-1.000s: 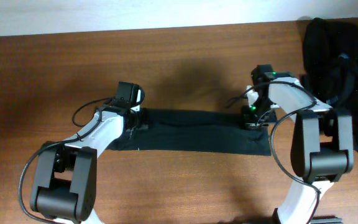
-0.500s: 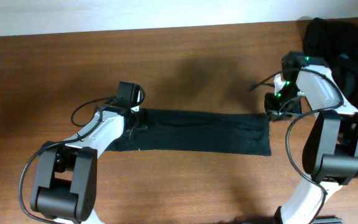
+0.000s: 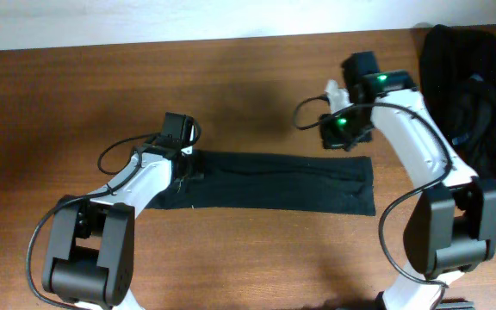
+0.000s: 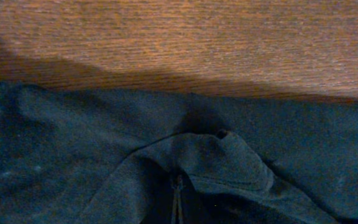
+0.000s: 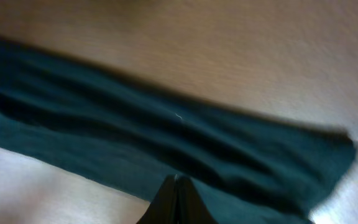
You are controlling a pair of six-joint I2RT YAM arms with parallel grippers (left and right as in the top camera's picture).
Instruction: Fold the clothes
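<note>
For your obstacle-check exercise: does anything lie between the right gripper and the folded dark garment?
Nothing visible does. The right gripper hangs above the folded dark garment near its right end; the black clothes pile lies off to its right.

The left arm (image 3: 140, 182) and right arm (image 3: 412, 142) are white with black joints and cables (image 3: 113, 155). One has green lights (image 3: 343, 123).
</note>
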